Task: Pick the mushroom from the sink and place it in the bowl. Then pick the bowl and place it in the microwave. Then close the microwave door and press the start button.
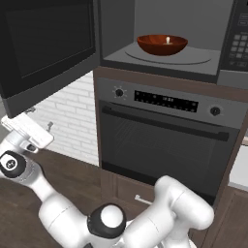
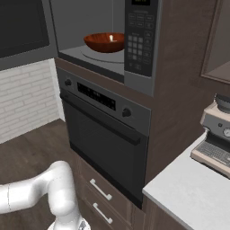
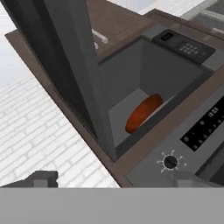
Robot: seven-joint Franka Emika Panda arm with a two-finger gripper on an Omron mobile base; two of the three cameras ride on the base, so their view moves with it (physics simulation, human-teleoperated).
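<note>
Bowl (image 1: 162, 44) sits on microwave (image 1: 169, 58) turntable, mushroom (image 1: 168, 40) inside it. Microwave door (image 1: 46, 46) stands swung wide. End effector (image 1: 29, 131) released, below door, grasping nothing.

Microwave keypad (image 2: 140, 50): rows of pale buttons right of the cavity, markings too small to read.
Microwave display (image 2: 140, 2): faint greenish marks above the keypad, not legible.
Oven panel (image 1: 166, 100): row of small pale symbols between the two knobs, unreadable.
Readable text: none.
</note>
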